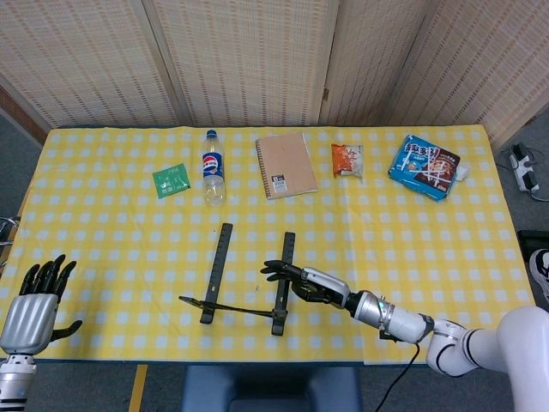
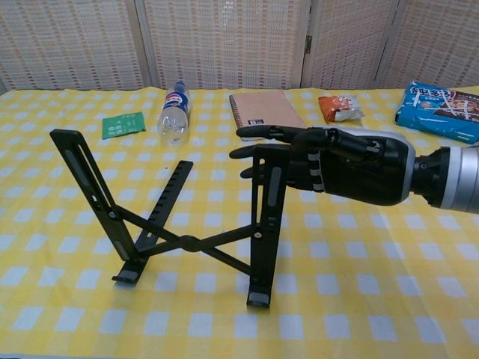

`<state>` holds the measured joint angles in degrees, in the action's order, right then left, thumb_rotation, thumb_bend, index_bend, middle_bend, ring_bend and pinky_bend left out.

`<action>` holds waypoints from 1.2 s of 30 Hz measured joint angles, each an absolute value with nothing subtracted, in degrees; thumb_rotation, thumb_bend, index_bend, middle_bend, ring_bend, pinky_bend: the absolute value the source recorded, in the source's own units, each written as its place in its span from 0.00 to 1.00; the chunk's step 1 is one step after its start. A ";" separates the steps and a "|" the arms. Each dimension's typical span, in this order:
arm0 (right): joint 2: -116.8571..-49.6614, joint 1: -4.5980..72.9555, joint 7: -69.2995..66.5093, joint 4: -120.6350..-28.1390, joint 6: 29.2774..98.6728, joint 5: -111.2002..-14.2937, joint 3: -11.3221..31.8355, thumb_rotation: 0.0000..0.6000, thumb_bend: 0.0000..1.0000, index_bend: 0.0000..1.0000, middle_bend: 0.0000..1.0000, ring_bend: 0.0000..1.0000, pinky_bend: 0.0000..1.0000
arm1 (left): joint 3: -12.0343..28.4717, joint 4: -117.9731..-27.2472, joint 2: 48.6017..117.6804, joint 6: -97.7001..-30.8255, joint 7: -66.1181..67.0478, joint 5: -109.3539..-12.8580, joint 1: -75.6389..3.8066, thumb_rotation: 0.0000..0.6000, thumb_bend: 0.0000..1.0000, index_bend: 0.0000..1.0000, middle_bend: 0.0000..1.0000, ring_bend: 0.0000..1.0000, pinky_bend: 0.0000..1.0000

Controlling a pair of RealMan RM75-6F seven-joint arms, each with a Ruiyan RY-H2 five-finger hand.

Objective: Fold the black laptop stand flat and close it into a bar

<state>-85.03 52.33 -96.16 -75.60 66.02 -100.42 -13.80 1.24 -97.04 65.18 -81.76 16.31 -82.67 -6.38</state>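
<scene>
The right hand (image 2: 352,173) is hovering released beside the laptop stand (image 2: 187,217) near the table's front edge; bottle (image 1: 212,168), notebook (image 1: 286,165), 3 packets are lining the far edge.

My right hand (image 2: 352,168) is glossy black plastic on a brushed silver metal wrist. The black metal laptop stand (image 2: 179,217) looks matt and smooth. The yellow-and-white checked cloth (image 2: 359,277) beneath lies soft, faintly creased.
</scene>
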 measured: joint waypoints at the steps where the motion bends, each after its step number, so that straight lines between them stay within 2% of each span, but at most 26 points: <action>1: -85.43 52.16 -97.09 -75.16 66.09 -100.62 -14.00 0.47 0.81 0.00 0.10 0.11 0.00 | 1.21 -97.13 65.15 -81.75 16.40 -82.66 -6.37 1.00 0.09 0.10 0.04 0.02 0.00; 14: -91.07 50.37 -116.06 -67.59 69.42 -104.53 -17.73 0.46 0.81 0.00 0.11 0.11 0.00 | 1.13 -98.02 65.09 -81.73 17.51 -82.69 -6.48 1.00 0.09 0.10 0.04 0.02 0.00; 36: -96.68 48.06 -132.79 -61.29 71.94 -105.28 -20.66 0.46 0.80 0.00 0.11 0.11 0.00 | 0.89 -98.36 65.25 -81.61 18.35 -82.76 -6.56 1.00 0.09 0.10 0.04 0.02 0.00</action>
<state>-96.68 48.06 -132.79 -61.29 71.94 -105.28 -20.66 0.89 -98.36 65.25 -81.61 18.35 -82.76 -6.56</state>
